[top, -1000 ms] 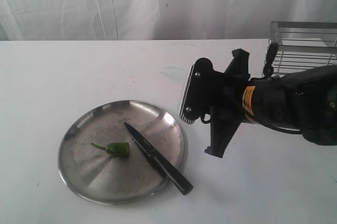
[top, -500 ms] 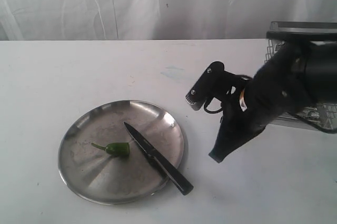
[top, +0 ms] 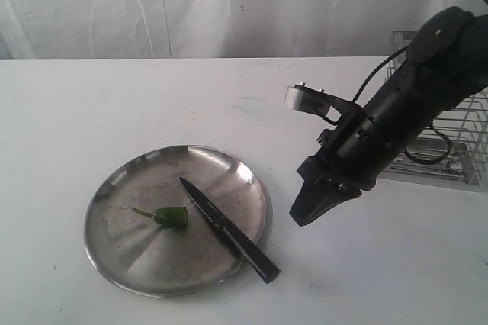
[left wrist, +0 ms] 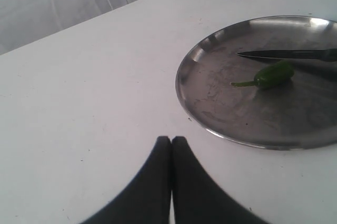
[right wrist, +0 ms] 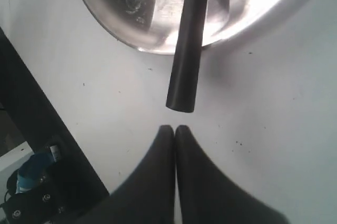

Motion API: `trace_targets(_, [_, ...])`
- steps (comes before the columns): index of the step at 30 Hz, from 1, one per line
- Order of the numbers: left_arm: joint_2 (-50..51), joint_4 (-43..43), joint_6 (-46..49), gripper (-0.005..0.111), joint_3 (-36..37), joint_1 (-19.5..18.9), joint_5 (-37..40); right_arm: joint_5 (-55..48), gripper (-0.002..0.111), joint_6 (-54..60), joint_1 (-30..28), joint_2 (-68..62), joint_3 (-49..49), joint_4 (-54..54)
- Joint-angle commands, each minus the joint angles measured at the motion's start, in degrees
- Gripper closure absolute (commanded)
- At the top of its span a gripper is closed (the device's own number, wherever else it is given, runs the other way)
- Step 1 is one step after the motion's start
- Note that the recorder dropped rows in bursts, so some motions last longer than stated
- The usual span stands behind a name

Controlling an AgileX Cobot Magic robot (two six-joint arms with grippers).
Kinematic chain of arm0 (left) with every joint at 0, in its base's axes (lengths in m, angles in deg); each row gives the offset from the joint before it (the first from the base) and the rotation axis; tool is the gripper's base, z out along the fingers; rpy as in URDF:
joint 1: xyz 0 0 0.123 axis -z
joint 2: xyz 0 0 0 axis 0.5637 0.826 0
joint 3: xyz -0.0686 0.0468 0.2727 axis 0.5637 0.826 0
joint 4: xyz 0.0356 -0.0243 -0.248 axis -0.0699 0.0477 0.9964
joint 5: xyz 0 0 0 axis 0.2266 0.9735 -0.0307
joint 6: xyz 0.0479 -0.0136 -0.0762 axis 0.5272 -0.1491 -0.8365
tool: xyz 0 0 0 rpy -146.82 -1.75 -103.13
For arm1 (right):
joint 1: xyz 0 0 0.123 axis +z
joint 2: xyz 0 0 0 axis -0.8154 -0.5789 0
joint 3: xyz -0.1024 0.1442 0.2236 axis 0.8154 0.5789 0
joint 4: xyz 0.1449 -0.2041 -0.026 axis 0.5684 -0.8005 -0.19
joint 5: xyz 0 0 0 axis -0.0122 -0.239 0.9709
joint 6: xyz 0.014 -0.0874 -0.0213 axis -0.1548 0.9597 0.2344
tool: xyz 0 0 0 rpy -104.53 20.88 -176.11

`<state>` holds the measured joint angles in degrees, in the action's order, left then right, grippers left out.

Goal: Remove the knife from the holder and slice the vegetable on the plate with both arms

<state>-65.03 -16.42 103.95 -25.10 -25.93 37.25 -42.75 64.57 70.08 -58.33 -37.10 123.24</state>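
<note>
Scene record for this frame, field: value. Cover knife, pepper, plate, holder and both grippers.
knife: lying flat, blade on the plate, black handle overhanging the rim onto the table
green chili: on the plate beside the blade, looks uncut; contact with the blade unclear
plate: on the white table
holder: far right, partly hidden by the right arm
right gripper: shut, empty, tips aimed at the handle end, not touching it
left gripper: shut, empty, over bare table short of the plate; only the wrist view shows it
</note>
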Motion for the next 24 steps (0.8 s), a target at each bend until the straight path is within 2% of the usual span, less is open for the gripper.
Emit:
trace_targets(1, [-0.24,0.57,-0.15,0.107,0.22,0.35,-0.06,1.11,0.107,2.75,-0.57,-2.6,-0.44,2.31])
trace_targets(4, [-0.24,0.57,-0.15,0.107,0.22,0.35,-0.06,1.54,0.094,2.89,-0.57,-4.25,-0.26,2.35])
trace_targets(8, [-0.24,0.57,-0.15,0.107,0.22,0.35,-0.06,3.43,0.058,2.89,-0.57,-6.53,-0.13,2.46])
trace_targets(9, [-0.24,0.57,-0.15,0.107,0.22,0.35,-0.06,4.82,0.045,2.5,-0.57,-7.15,-0.13,2.59])
trace_targets(12, [-0.24,0.57,-0.15,0.107,0.22,0.35,-0.06,6.04,0.028,1.78,-0.57,-8.26,-0.13,2.59])
trace_targets(18, [-0.24,0.57,-0.15,0.107,0.22,0.35,-0.06,5.92,0.027,1.78,-0.57,-9.29,-0.13,3.1])
trace_targets(24, [-0.24,0.57,-0.15,0.107,0.22,0.35,-0.06,2.98,0.027,1.89,-0.57,-12.4,-0.13,9.41])
